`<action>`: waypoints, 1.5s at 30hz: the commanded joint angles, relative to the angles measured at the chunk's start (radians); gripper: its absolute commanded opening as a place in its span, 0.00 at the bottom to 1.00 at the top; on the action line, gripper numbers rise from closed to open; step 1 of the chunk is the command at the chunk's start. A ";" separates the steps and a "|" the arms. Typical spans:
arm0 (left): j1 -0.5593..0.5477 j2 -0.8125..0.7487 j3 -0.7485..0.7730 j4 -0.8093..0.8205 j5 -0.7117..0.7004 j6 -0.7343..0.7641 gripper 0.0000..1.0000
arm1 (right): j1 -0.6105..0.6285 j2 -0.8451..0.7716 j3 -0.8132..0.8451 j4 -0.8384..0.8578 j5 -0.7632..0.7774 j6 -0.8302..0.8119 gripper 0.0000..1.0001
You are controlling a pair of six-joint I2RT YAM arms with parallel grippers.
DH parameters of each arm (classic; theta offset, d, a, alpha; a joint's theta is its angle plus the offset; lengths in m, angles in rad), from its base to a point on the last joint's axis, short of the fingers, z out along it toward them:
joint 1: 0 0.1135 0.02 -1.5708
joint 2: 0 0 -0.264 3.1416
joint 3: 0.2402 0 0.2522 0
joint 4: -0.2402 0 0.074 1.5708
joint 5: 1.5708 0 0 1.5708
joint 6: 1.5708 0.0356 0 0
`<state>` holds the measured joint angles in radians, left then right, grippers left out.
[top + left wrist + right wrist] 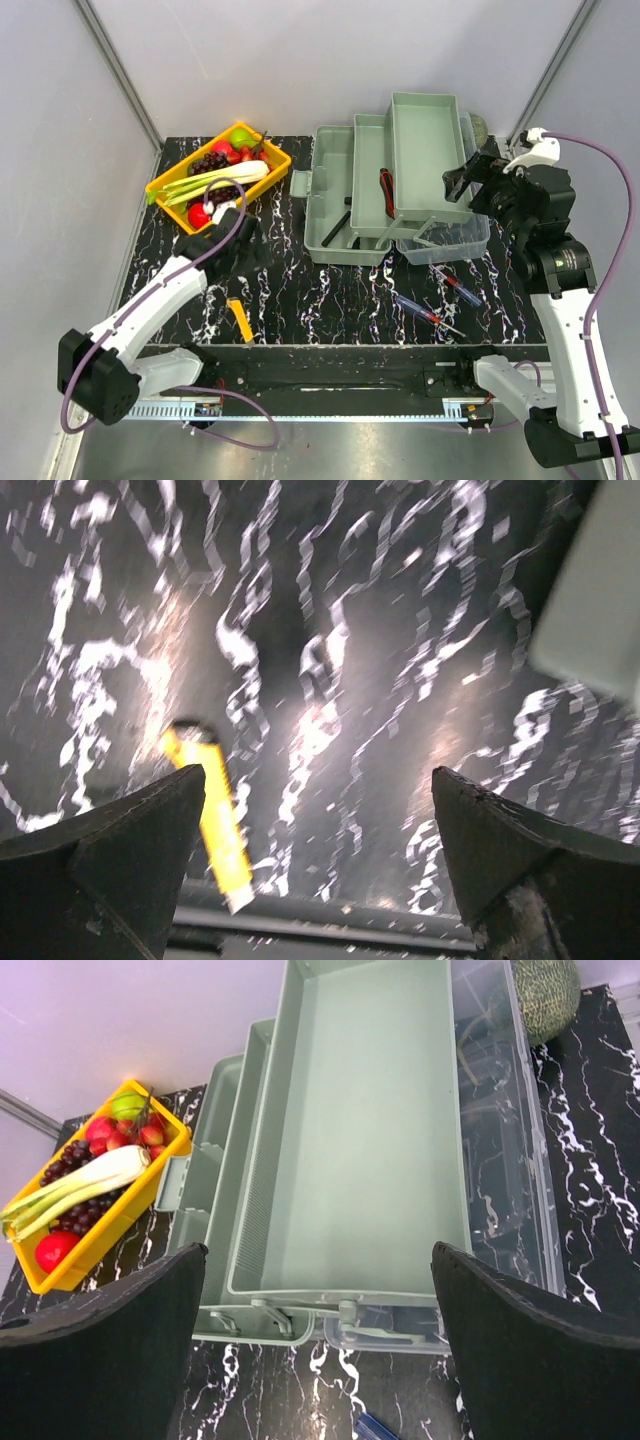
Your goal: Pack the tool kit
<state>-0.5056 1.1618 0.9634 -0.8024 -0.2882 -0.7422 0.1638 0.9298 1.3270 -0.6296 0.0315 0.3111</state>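
Note:
The pale grey-green toolbox (350, 200) stands open at the back of the table, its fold-out trays (425, 150) raised and its clear lid (450, 238) lying at the right. A red-handled cutter (386, 190) lies in a lower tray. A yellow cutter (240, 320) lies near the front edge, and it also shows in the left wrist view (215, 815). Two red/blue screwdrivers (455, 287) (425, 312) lie in front of the box. My left gripper (240, 240) (318, 780) is open and empty above the table. My right gripper (462, 180) (318, 1255) is open and empty above the top tray (370, 1140).
A yellow tray (165, 180) of fruit and vegetables stands at the back left, also in the right wrist view (110, 1230). A green textured ball (545, 995) sits behind the toolbox. The table has a black marbled top (330, 295).

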 commanded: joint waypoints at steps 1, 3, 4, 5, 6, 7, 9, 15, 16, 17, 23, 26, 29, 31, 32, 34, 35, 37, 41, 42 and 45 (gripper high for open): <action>0.002 -0.086 -0.121 -0.109 -0.026 -0.114 0.99 | 0.006 0.018 0.008 0.105 -0.056 0.028 0.99; 0.003 -0.100 -0.164 -0.149 -0.026 -0.155 0.99 | 0.006 0.035 0.002 0.123 -0.071 0.051 0.99; 0.006 -0.103 -0.189 -0.150 -0.017 -0.160 0.99 | 0.006 0.041 -0.005 0.136 -0.076 0.065 0.99; 0.006 -0.106 -0.207 -0.150 -0.006 -0.166 0.99 | 0.006 0.046 -0.015 0.149 -0.084 0.083 0.99; 0.009 -0.105 -0.228 -0.146 0.003 -0.164 0.99 | 0.006 0.050 -0.023 0.166 -0.090 0.098 0.99; 0.012 -0.103 -0.245 -0.135 0.012 -0.164 0.99 | 0.006 0.055 -0.029 0.172 -0.093 0.111 0.99; 0.024 -0.093 -0.290 -0.088 0.032 -0.139 0.97 | 0.006 0.063 -0.035 0.188 -0.102 0.128 0.98; 0.117 -0.050 -0.405 0.098 0.187 -0.091 0.79 | 0.006 0.081 -0.014 0.188 -0.091 0.135 0.98; 0.125 -0.036 -0.422 0.124 0.201 -0.091 0.75 | 0.006 0.081 -0.011 0.189 -0.090 0.135 0.98; 0.128 -0.021 -0.428 0.141 0.207 -0.091 0.71 | 0.008 0.080 -0.009 0.186 -0.087 0.135 0.98; 0.133 0.065 -0.411 0.149 0.196 -0.075 0.47 | 0.006 0.066 -0.012 0.168 -0.065 0.128 0.98; 0.133 0.078 -0.384 0.126 0.146 -0.068 0.33 | 0.006 0.064 -0.014 0.163 -0.051 0.117 0.98; 0.133 0.084 -0.338 0.088 0.101 -0.049 0.19 | 0.006 0.067 -0.012 0.163 -0.039 0.108 0.98; 0.133 0.078 -0.307 0.066 0.077 -0.037 0.10 | 0.006 0.072 -0.011 0.163 -0.036 0.102 0.98; 0.133 0.075 -0.290 0.059 0.069 -0.031 0.07 | 0.006 0.072 -0.009 0.163 -0.036 0.102 0.98; 0.133 0.064 -0.238 0.033 0.055 -0.019 0.00 | 0.006 0.075 -0.005 0.163 -0.036 0.092 0.98; 0.133 0.056 -0.211 0.022 0.052 -0.011 0.00 | 0.006 0.078 0.000 0.163 -0.036 0.085 0.98; 0.133 0.041 -0.152 0.003 0.053 0.006 0.00 | 0.006 0.081 0.006 0.163 -0.036 0.080 0.98; 0.131 0.033 -0.011 -0.001 0.096 0.044 0.00 | 0.006 0.080 0.017 0.163 -0.036 0.069 0.98; 0.131 0.035 0.029 0.003 0.113 0.056 0.00 | 0.006 0.080 0.018 0.165 -0.013 0.068 0.97; 0.121 0.021 0.109 0.063 0.197 0.098 0.00 | 0.006 0.069 0.026 0.157 -0.001 0.059 0.98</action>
<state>-0.3759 1.2282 0.9581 -0.8082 -0.1783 -0.7132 0.1638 1.0149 1.3041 -0.4946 -0.0151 0.4000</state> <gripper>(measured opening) 0.038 0.978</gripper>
